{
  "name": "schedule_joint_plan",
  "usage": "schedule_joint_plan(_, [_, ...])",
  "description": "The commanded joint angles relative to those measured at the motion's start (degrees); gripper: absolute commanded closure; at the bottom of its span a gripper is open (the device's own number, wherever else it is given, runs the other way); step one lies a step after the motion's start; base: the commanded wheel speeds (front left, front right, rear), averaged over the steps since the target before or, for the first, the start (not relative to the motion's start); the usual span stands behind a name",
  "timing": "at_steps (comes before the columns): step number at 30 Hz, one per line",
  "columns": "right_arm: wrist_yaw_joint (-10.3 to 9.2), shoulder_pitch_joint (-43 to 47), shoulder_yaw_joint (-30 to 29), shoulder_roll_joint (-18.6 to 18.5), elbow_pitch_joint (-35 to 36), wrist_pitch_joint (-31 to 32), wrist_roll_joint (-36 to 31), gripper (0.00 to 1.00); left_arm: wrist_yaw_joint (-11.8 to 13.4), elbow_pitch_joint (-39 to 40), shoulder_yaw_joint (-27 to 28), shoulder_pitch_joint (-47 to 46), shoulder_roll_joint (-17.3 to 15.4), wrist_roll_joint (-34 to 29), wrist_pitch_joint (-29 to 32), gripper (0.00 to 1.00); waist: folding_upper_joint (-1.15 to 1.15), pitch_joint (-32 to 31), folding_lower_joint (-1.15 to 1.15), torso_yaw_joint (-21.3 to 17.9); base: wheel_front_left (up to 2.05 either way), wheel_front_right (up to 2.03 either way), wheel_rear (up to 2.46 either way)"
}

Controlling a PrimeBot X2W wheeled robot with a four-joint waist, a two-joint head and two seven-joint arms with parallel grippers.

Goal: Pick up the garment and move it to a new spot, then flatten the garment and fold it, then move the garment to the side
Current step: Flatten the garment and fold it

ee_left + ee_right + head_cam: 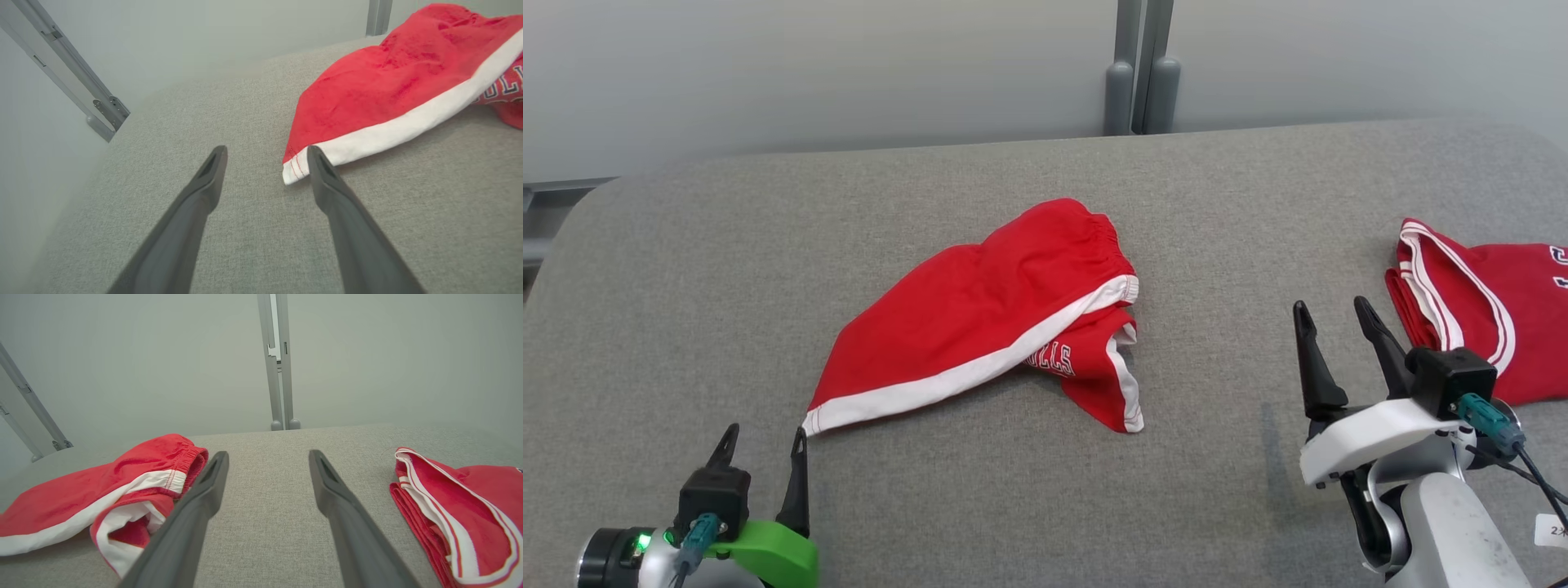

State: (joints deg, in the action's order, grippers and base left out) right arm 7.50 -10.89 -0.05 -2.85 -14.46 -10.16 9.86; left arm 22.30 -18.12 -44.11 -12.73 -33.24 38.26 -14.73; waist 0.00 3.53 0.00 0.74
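Left pincer (767, 431) spread, holding nothing, low over the grey fabric surface (686, 286), one fingertip right at the white-hemmed leg corner of the red shorts (980, 310); touching or not, can't tell. Right pincer (1331, 306) also spread and empty, between the shorts and a folded red jersey (1478, 318) at the right edge. Shorts lie mid-surface, crumpled: one leg stretched toward the left pincer, the other tucked under with partial white lettering showing, elastic waistband bunched at the far end, broad white band along the hem. Looks like light, soft, limp cloth that will sag and drag, nothing fragile. Best hold is probably the near hem corner for the left, and the waistband or tucked leg's hem for the right, pinching both layers
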Motion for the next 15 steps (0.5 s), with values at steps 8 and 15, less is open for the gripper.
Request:
schedule_joint_plan(8, [-0.03, 1.56, 0.38, -0.11, 0.96, 0.63, -0.42, 0.0, 1.28, 10.1, 5.8, 4.93, 1.66, 2.42, -0.46, 0.0, 0.0, -3.39, 0.0, 1.16, 0.0, 0.0, 0.0])
schedule_joint_plan(15, [-0.03, 2.69, 1.39, -0.11, 2.4, 1.55, -0.46, 0.0, 0.0, 11.87, 9.38, 6.51, 3.42, 1.31, -0.49, 0.0, 0.0, -4.82, 0.0, 1.39, 0.0, 0.0, 0.0])
